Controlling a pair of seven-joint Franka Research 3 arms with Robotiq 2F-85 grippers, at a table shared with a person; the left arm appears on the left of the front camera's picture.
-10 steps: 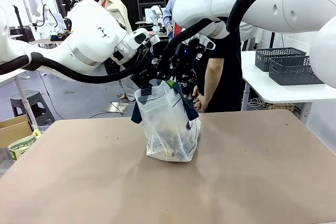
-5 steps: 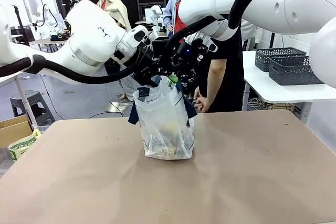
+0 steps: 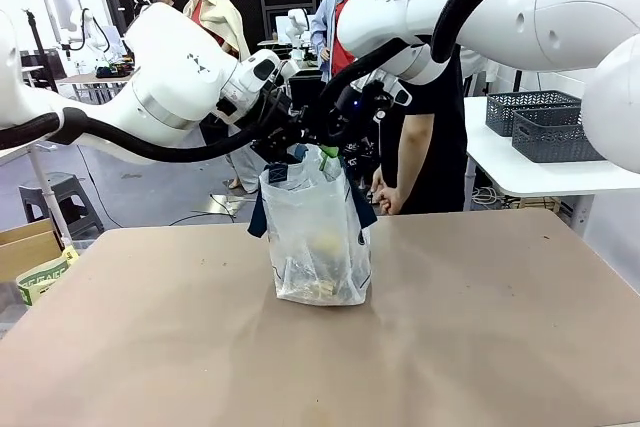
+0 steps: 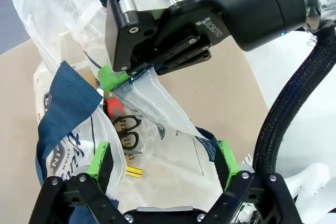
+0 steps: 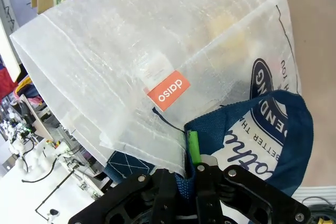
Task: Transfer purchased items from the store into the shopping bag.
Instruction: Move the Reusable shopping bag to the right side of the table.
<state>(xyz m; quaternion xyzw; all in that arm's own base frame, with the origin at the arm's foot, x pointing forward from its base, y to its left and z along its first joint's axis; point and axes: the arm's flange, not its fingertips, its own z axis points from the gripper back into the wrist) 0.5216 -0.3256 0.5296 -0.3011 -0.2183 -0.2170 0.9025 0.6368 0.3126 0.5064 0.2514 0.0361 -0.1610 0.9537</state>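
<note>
The shopping bag stands upright mid-table on the brown table; the right gripper is pinched closed on its rim beside a navy strap; the left gripper is spread wide, its fingers straddling the bag's mouth and gripping nothing; black-handled scissors lie inside the bag.

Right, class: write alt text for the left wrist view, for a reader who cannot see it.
The right gripper, jaws shut, pinches the rim of the clear bag from above. In the foreground the left gripper has its jaws open at the bag's mouth. Inside lie scissors; a navy strap hangs at the left.
</note>
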